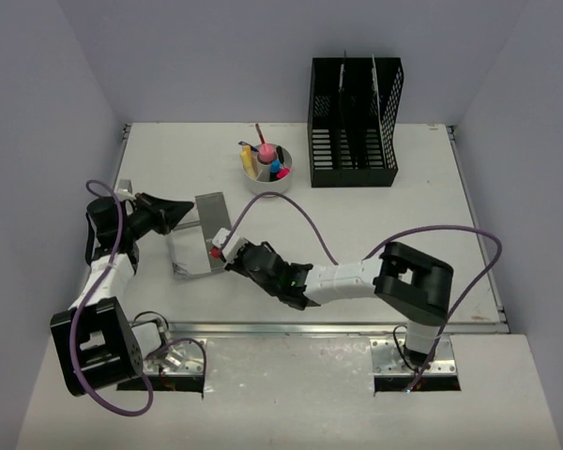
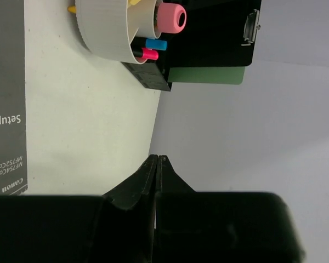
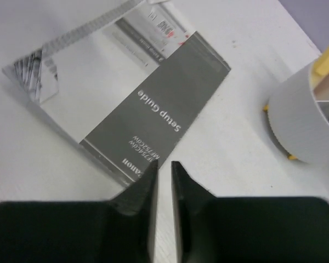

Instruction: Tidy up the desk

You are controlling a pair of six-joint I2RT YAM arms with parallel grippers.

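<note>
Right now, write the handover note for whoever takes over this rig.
Left end effector: shut, nothing in it.
Right end effector: jaws almost together at the near edge of the grey-and-white Canon setup guide booklet; a grip cannot be confirmed.
The booklet lies on the matte white desk between the two arms. The round white cup and the black mesh file rack stand at the back.
Done: coloured markers are in the cup.
Left: the booklet is loose; it probably belongs in the rack.
</note>
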